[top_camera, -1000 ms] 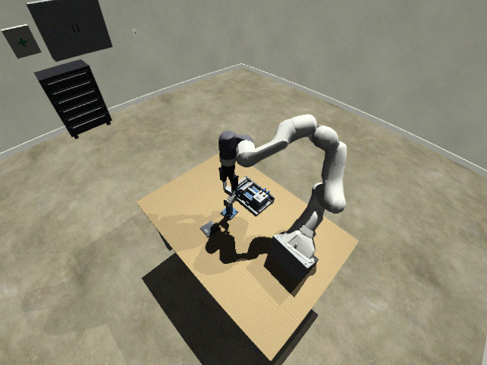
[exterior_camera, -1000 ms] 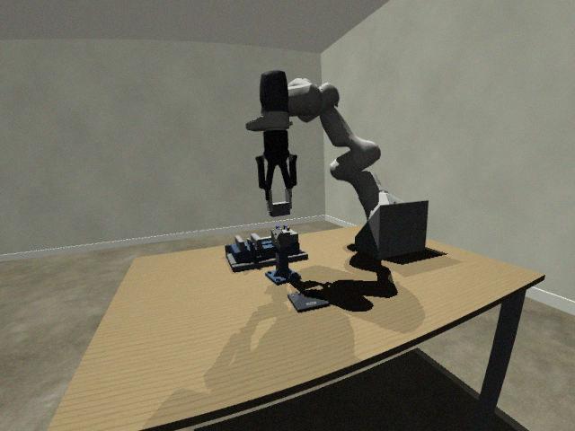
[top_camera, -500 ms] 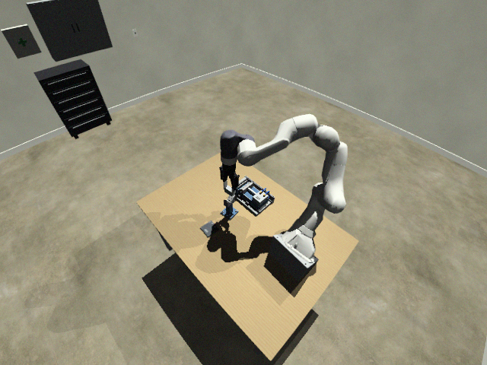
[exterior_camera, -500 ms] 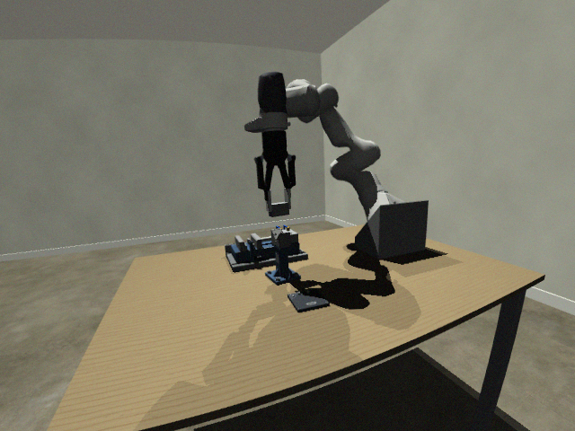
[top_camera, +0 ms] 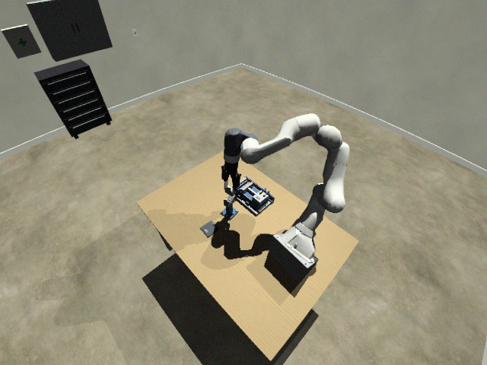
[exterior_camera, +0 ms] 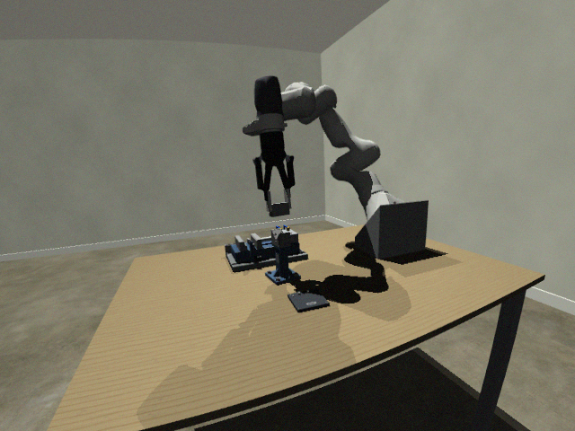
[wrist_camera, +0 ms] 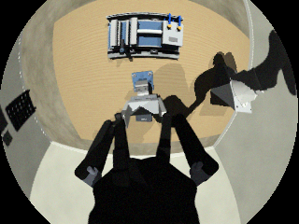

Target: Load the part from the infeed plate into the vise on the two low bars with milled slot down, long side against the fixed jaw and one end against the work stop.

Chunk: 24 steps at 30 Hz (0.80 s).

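Going left to right in the exterior view, the open vise [top_camera: 259, 197] [exterior_camera: 269, 246] [wrist_camera: 149, 41] sits toward the far edge of the table [top_camera: 275, 314] [exterior_camera: 208, 362] [wrist_camera: 79, 84], its fixed jaw [exterior_camera: 239, 241] [wrist_camera: 114, 35] at the end nearer the far left corner. Just right of that jaw's line, the gripper [top_camera: 232, 190] [exterior_camera: 278, 203] [wrist_camera: 144, 105] hangs fingers-down, partly open and clamped on the part [top_camera: 230, 193] [exterior_camera: 278, 209] [wrist_camera: 144, 104], which is in the air above the V-block [top_camera: 229, 201] [exterior_camera: 280, 238] [wrist_camera: 143, 87]. The infeed plate [top_camera: 207, 229] [exterior_camera: 302, 301] [wrist_camera: 143, 119] lies nearer the front edge, and the arm's base [top_camera: 291, 259] [exterior_camera: 402, 229] [wrist_camera: 224, 95] stands toward the right. The single arm has the whole carry: the vise lies beyond the part, on the far-edge side. The part's longer visible side seems to run from finger to finger, along the vise's length; if so, it needs a quarter turn to lie along the fixed jaw. The wrist view shows the stand and vise apart, where the exterior one overlaps them; the exterior one shows the air under the part, hard to read from above. The slot's facing cannot be told.

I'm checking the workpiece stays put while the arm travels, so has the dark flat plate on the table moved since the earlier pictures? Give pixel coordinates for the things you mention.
No. The plate [top_camera: 208, 228] [exterior_camera: 307, 301] lies at the same spot beside the blue-footed stand [top_camera: 229, 213] [exterior_camera: 281, 259].
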Motion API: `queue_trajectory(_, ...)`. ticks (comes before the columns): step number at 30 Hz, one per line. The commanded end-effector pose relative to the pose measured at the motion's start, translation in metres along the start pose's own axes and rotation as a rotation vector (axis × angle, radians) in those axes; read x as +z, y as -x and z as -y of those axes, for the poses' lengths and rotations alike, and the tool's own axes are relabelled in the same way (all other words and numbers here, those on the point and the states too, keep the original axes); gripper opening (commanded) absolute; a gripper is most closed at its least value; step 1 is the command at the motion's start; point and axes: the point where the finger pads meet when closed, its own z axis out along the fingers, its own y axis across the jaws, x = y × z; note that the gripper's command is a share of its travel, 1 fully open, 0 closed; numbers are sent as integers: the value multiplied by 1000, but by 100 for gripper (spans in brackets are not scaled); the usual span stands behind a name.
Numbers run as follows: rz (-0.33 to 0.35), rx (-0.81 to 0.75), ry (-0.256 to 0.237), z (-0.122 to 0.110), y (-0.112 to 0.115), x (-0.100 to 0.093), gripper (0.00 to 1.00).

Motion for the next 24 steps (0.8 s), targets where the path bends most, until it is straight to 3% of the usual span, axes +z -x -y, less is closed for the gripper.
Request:
queue_trajectory(1, 38, -20, -9, 3, 4, -3, 0)
queue_trajectory(24, 258, -22, -7, 3, -1, -2, 0)
